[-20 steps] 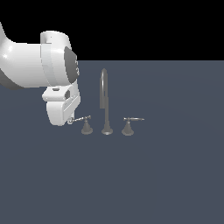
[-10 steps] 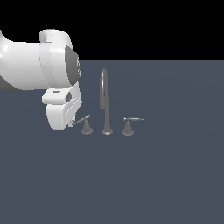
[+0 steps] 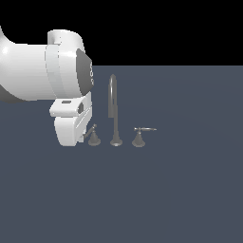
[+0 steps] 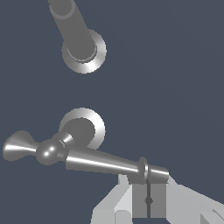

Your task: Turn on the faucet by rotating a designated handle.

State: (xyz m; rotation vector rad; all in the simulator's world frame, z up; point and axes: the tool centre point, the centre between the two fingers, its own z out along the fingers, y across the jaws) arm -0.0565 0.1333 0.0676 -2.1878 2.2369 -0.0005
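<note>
You are seeing faucet (image 3: pixel 114 114) standing on dark grey surface (image 3: pixel 180 190), spout centred. Handle (image 3: pixel 92 134) sitting on exterior view's left of spout, lever angling toward arm. Gripper (image 4: pixel 148 202) showing fingers (image 4: pixel 140 199) pressed together, tips touching lever's end (image 4: pixel 153 173). Twin handle (image 3: pixel 141 134) lying untouched on exterior view's right.

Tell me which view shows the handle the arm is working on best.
The wrist view: the handle fills the frame, its lever running from the cone base to its tip at the gripper. In the exterior view the handle is small, its lever partly hidden by the gripper, left of the spout.
</note>
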